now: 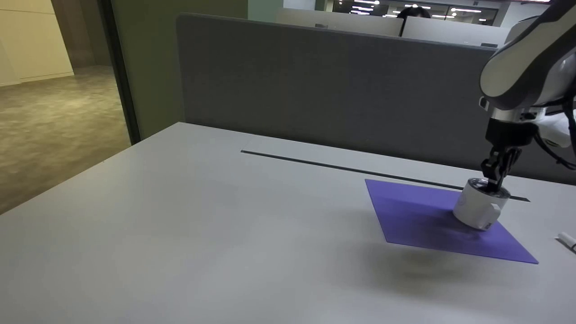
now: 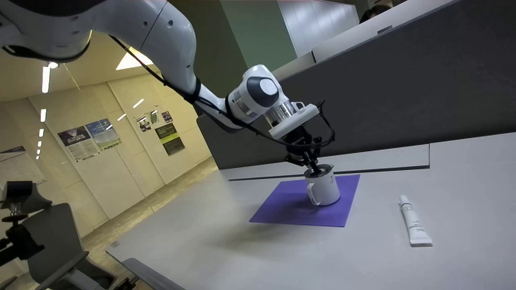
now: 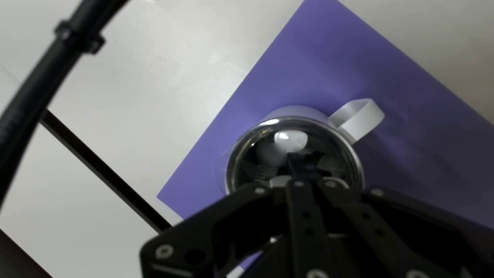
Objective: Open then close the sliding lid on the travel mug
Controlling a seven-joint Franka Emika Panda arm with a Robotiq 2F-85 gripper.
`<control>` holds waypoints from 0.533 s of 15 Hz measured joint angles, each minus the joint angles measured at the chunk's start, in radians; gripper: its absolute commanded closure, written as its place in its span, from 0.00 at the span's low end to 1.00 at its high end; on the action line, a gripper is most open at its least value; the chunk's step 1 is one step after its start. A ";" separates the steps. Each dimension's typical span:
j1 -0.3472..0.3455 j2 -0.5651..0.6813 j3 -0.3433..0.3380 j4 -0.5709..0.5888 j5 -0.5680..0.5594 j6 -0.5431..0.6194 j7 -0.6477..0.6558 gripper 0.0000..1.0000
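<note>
The travel mug [image 1: 473, 210] is a short whitish cylinder with a side handle, standing upright on the purple mat [image 1: 400, 213]. It also shows in an exterior view [image 2: 325, 190] and in the wrist view [image 3: 296, 111]. The sliding lid [image 3: 251, 164] is the dark, glossy round top inside a shiny metal rim. My gripper [image 3: 301, 158] points down with its fingers together and its tips at the middle of the lid. In both exterior views the gripper [image 1: 493, 188] reaches down to the lid. The fingers hide the lid's near part, and the slider's position cannot be made out.
A white tube [image 2: 414, 225] lies on the table beside the mat. A dark strip [image 1: 337, 168] runs along the table behind the mug. A tall grey partition [image 1: 315, 85] stands at the back edge. A black cable [image 3: 42, 81] hangs by the wrist.
</note>
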 measured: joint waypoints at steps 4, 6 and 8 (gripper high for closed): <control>-0.002 0.000 0.000 0.000 0.006 0.012 -0.001 1.00; -0.013 0.000 0.010 0.001 0.029 0.024 -0.008 1.00; -0.038 -0.005 0.032 0.003 0.071 0.036 -0.036 1.00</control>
